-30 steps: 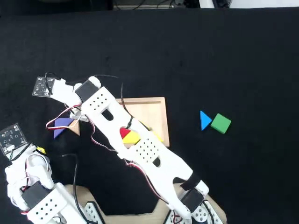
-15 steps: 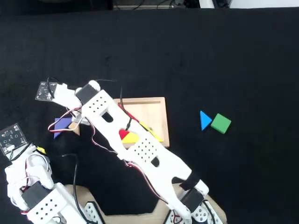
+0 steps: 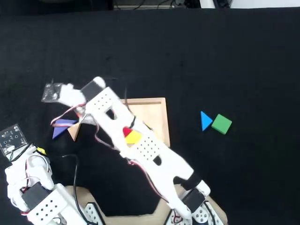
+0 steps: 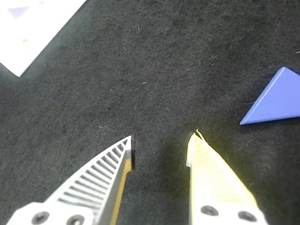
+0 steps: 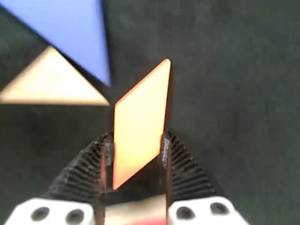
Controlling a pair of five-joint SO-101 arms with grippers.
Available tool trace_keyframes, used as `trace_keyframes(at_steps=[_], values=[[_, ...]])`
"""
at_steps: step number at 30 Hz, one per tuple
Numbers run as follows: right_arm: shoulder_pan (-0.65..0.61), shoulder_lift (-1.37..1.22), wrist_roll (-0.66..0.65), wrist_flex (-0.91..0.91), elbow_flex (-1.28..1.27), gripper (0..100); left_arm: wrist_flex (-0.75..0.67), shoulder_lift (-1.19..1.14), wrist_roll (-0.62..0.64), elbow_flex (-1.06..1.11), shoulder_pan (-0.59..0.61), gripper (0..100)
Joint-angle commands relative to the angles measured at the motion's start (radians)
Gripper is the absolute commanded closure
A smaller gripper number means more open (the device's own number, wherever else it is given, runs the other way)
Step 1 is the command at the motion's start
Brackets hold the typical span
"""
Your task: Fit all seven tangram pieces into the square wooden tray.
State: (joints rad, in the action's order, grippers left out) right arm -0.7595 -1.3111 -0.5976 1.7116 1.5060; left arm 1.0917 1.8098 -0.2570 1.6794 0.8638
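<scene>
My right gripper (image 5: 135, 138) is shut on an orange parallelogram (image 5: 140, 112), held above the black cloth. Just beyond it lie a purple triangle (image 5: 70, 33) and a tan triangle (image 5: 51, 86). From above, the right arm stretches across the wooden tray (image 3: 153, 112), with its gripper (image 3: 80, 117) just left of the tray, beside the purple triangle (image 3: 61, 129) and the tan triangle (image 3: 73, 133). A red piece (image 3: 125, 131) and a yellow piece (image 3: 133, 137) lie in the tray, partly under the arm. My left gripper (image 4: 159, 149) is open over bare cloth, near the purple triangle (image 4: 276, 98).
A blue triangle (image 3: 205, 120) and a green square (image 3: 221, 124) lie together to the right of the tray. The left arm (image 3: 28, 183) is folded at the near left corner. A white flat part (image 4: 33, 23) shows beyond the left gripper.
The right arm has swung slightly to the right and away from the purple and tan triangles, with the orange parallelogram in its gripper. The left arm has kept still.
</scene>
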Motion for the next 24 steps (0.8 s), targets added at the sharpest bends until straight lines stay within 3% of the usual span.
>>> trace_keyframes(at_steps=[1,4,10,13,17,24], values=[[0.115,0.010,0.229,0.057,0.120,98.8,-0.020,0.009,-0.003,0.016,-0.016,80],[0.180,0.005,0.462,0.057,0.090,98.8,-0.018,0.009,-0.006,0.016,-0.016,80],[0.144,0.012,0.591,0.055,-0.090,98.6,-0.017,0.009,-0.006,0.016,-0.016,80],[0.103,0.012,0.600,0.055,-0.110,95.6,-0.018,0.009,-0.005,0.016,-0.016,80],[0.063,0.012,0.598,0.055,-0.084,83.6,-0.020,0.009,-0.005,0.016,-0.016,80],[0.038,0.012,0.546,0.055,-0.008,83.5,-0.020,0.009,-0.005,0.016,-0.016,80]])
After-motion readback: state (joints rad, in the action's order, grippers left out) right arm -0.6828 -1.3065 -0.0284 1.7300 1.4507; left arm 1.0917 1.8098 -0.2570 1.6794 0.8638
